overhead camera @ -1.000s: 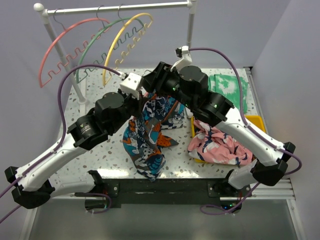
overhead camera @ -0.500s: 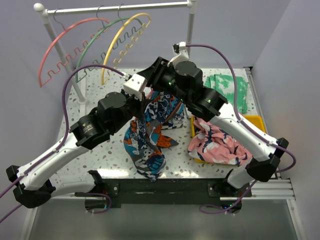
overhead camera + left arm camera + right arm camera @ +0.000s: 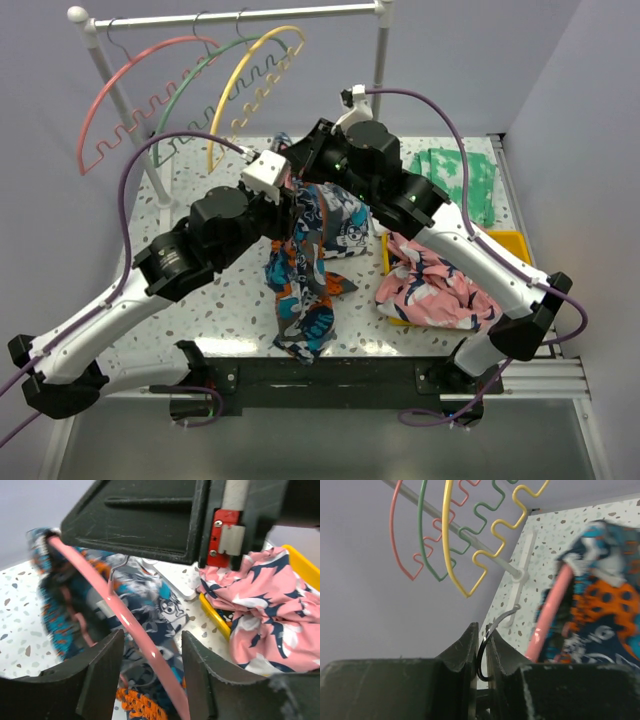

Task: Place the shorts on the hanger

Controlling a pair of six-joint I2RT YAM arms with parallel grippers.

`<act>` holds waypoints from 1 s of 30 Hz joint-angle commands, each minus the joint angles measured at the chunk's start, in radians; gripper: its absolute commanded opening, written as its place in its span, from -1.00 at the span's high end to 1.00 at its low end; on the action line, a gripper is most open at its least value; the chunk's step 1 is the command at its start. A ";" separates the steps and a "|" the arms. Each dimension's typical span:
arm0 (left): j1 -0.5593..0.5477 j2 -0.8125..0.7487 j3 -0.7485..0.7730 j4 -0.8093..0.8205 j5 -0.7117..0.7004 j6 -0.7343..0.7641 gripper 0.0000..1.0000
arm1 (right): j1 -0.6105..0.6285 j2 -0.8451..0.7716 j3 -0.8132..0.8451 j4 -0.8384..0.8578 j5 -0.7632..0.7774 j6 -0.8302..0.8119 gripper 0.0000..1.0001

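Progress: shorts [image 3: 305, 270] draped over hanger [image 3: 125, 625], both aloft above worktop [image 3: 225, 300].
Right tool [image 3: 482, 652] pinched on hanger's hook.
Left tool [image 3: 151, 647]: jaws apart around hanger arm, no grip.
Judged remaining: clear left tool, return hanger to rack [image 3: 230, 17].
Worktop speckled white. Walls [image 3: 40, 250] lilac. Bin [image 3: 505, 240] holds pink garment [image 3: 435, 290].

shorts [image 3: 52, 597] smeared by blur in both wrist views, hanger [image 3: 125, 622] arch cut off at the left wrist view's bottom edge, hanger lost behind arms and cloth from above, hook's lower end hidden between right hand [image 3: 481, 630] fingers, pink floral garment [image 3: 260, 610] cropped at right edge
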 commanded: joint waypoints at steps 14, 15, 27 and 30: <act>-0.020 -0.154 -0.074 -0.229 0.022 -0.211 -0.37 | -0.005 -0.003 0.050 0.075 0.129 -0.026 1.00; -0.026 -0.156 -0.079 -0.226 0.023 -0.214 -0.39 | -0.004 0.003 0.053 0.072 0.158 -0.029 1.00; -0.165 -0.138 -0.111 -0.179 -0.052 -0.265 -0.64 | -0.004 0.058 0.088 0.043 0.285 -0.071 1.00; -0.178 -0.141 -0.110 -0.169 -0.055 -0.278 -0.68 | -0.002 0.077 0.113 0.031 0.299 -0.078 1.00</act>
